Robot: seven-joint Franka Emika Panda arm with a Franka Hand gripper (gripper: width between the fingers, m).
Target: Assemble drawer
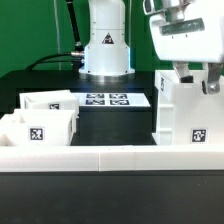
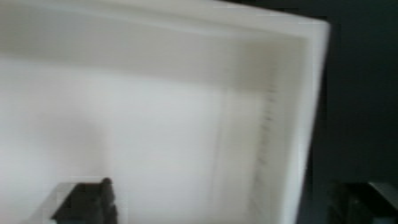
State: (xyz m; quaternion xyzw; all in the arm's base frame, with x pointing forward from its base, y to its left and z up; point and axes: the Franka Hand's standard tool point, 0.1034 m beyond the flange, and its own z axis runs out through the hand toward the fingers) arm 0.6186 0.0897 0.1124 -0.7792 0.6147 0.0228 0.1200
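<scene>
Jaws spread wide, gripper (image 1: 197, 80) clutching nothing, at the top of the casing (image 1: 180, 110): tall, white, boxy, 1 black-and-white tag (image 1: 197, 135) low down.

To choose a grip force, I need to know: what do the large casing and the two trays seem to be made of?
The casing: probably rigid white plastic, matte; flat walls, even colour, crisp edges, no grain. The nearer tray and the farther tray: apparently the same matte white plastic, thin straight walls. Blur leaves the finish uncertain.
</scene>
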